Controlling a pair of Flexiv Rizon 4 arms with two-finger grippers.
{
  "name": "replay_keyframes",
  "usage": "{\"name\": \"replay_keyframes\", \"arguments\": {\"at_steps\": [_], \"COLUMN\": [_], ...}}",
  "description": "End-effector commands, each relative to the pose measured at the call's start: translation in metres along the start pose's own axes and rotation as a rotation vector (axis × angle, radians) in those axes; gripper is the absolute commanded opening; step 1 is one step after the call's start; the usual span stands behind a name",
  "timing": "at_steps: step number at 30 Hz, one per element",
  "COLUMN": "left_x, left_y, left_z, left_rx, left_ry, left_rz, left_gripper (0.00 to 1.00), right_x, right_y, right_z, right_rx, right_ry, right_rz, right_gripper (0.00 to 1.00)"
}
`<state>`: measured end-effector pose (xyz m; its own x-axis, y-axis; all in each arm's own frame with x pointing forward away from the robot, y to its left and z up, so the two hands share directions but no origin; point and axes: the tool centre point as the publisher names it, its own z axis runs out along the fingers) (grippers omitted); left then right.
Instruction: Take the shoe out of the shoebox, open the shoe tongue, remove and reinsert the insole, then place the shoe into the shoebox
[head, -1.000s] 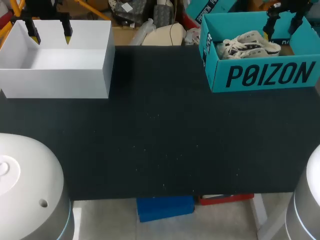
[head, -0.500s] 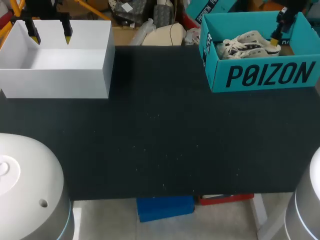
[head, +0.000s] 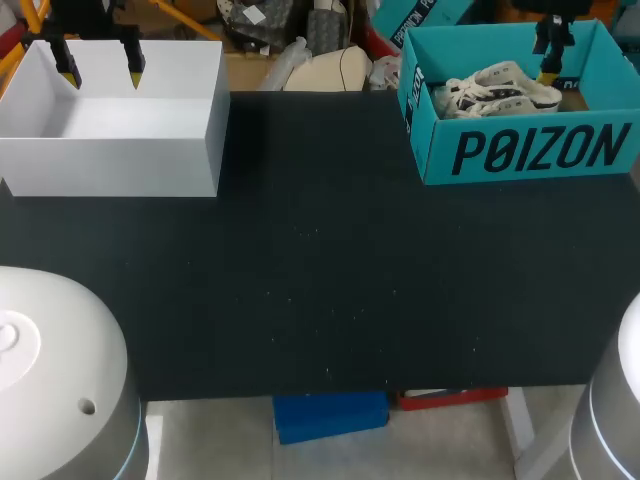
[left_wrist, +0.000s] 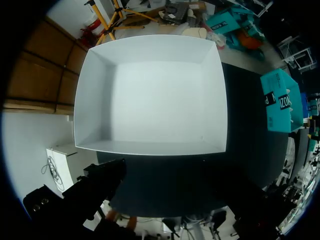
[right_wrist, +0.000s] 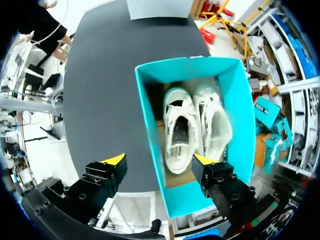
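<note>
Bright, even light; soft shadows inside the white box (left_wrist: 150, 100).

Bold dark lettering (head: 540, 150), teal shoebox (head: 500, 124) front

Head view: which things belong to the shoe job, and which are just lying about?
Job:
- shoebox, teal, at the table's far right
- shoes, a white pair inside it
- right gripper, open above the shoebox

Lying about:
- white box, at the far left
- left gripper, open above the white box
</note>
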<state>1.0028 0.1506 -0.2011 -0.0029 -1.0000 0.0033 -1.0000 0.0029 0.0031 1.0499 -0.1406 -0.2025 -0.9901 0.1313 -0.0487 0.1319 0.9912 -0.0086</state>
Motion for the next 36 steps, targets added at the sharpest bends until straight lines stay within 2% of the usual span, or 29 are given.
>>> {"name": "replay_keyframes", "arguments": {"at_steps": [1, 3, 5, 7, 8, 10, 12, 18, 24, 27, 36], "left_x": [0.0, 0.0, 0.0, 0.0, 0.0, 0.0, 0.0, 0.0, 0.0, 0.0, 0.0], "left_y": [0.001, 0.001, 0.001, 0.001, 0.001, 0.001, 0.001, 0.001, 0.001, 0.001, 0.001], "left_z": [-0.001, -0.001, -0.001, -0.001, -0.001, -0.001, -0.001, -0.001, -0.001, -0.001, -0.001], "left_rx": [-0.001, -0.001, -0.001, -0.001, -0.001, -0.001, -0.001, -0.001, -0.001, -0.001, -0.001], "left_ry": [-0.002, -0.002, -0.002, -0.002, -0.002, -0.002, -0.002, -0.002, -0.002, -0.002, -0.002], "left_rz": [-0.002, -0.002, -0.002, -0.002, -0.002, -0.002, -0.002, -0.002, -0.002, -0.002, -0.002], "left_gripper": [1.0, 1.0, 1.0, 1.0, 1.0, 1.0, 1.0, 1.0, 1.0, 1.0, 1.0], "right_x": [-0.033, -0.041, -0.048, -0.053, -0.055, -0.06, -0.064, -0.077, -0.086, -0.089, -0.09], "right_y": [0.01, 0.01, 0.011, 0.011, 0.01, 0.01, 0.009, 0.002, -0.002, -0.004, -0.004], "right_z": [0.017, 0.026, 0.037, 0.048, 0.053, 0.065, 0.074, 0.106, 0.127, 0.138, 0.163], "right_rx": [0.028, 0.036, 0.026, 0.027, 0.025, 0.02, 0.021, 0.019, 0.026, 0.031, 0.033], "right_ry": [-0.025, -0.022, -0.034, -0.033, -0.033, -0.042, -0.047, -0.044, -0.033, -0.021, 0.006], "right_rz": [-0.267, -0.285, -0.303, -0.309, -0.31, -0.318, -0.312, -0.287, -0.269, -0.256, -0.235], "right_gripper": [0.73, 0.64, 0.73, 0.74, 0.72, 0.54, 0.48, 0.44, 0.42, 0.34, 0.36]}}
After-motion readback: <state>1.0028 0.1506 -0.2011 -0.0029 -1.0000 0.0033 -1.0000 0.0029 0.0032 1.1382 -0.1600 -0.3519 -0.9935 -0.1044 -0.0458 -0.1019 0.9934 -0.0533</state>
